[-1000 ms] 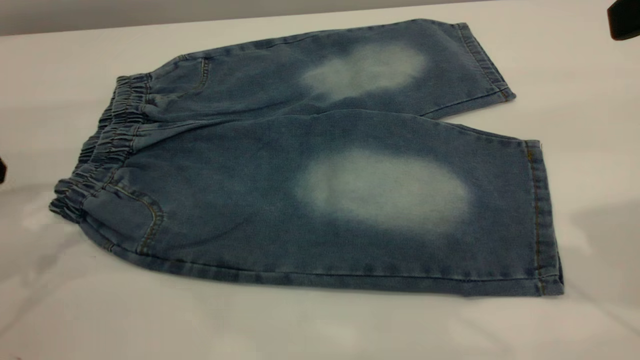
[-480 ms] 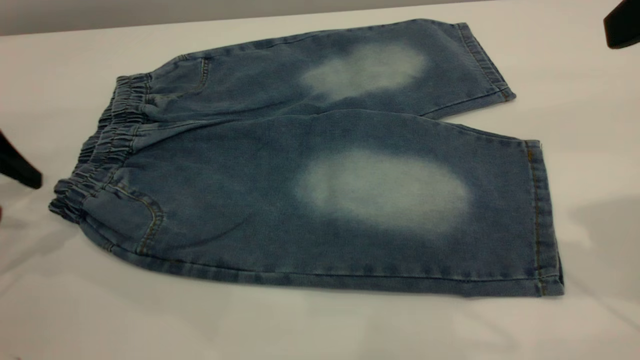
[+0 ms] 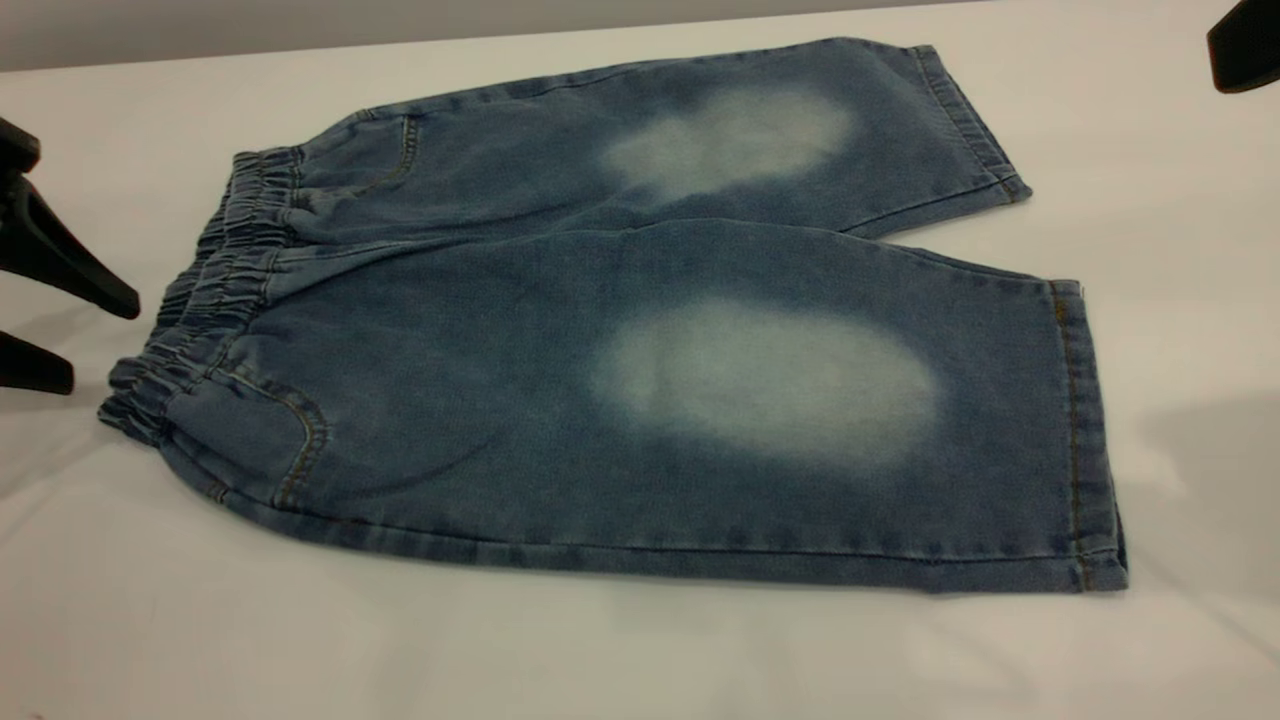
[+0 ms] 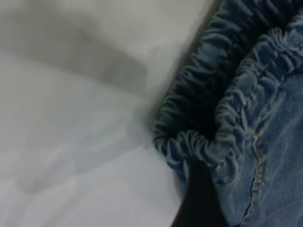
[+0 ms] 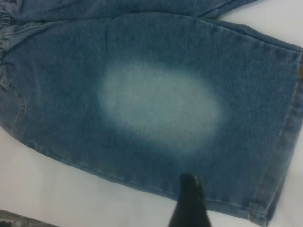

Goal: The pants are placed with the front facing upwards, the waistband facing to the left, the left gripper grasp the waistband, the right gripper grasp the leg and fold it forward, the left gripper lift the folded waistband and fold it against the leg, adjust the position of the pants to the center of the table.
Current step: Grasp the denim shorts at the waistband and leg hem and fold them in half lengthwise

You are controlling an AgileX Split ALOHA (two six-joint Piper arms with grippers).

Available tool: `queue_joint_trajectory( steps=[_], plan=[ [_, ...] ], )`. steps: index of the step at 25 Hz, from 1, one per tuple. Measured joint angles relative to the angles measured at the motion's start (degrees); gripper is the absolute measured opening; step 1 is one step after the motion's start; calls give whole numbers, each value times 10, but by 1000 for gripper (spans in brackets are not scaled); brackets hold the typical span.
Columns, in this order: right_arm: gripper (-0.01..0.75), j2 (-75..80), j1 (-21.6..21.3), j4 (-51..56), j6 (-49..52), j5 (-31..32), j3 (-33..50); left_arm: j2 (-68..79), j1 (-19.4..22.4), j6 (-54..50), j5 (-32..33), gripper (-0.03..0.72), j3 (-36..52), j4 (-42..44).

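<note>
One large plain white matte table [image 3: 620,650] carries the pants [image 3: 520,400], small blue denim shorts lying flat, front up, with pale faded ovals on both legs. The near leg [image 3: 850,440] ends toward the exterior view's right; the crinkled elastic waistband [image 3: 215,290] lies at the left. The left gripper [image 3: 75,335] sits just beside the waistband, its two black fingers [image 3: 80,275] spread wide with nothing between them. The right gripper [image 3: 1240,45] shows at the upper right edge, well apart from the denim; whether its jaws are spread I cannot tell.
</note>
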Motion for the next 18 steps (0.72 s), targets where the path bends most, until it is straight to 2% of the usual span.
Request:
queue_joint_trajectory(
  steps=[6, 9, 18],
  plan=[
    [462, 0, 0, 0, 0, -4, 0, 30, 0, -15, 21, 467, -5, 39],
    [462, 0, 0, 0, 0, -4, 0, 36, 0, -35, 4, 467, -6, 66],
    [462, 0, 0, 0, 1, -4, 0, 62, -1, -17, -23, 467, -8, 42]
  ],
)
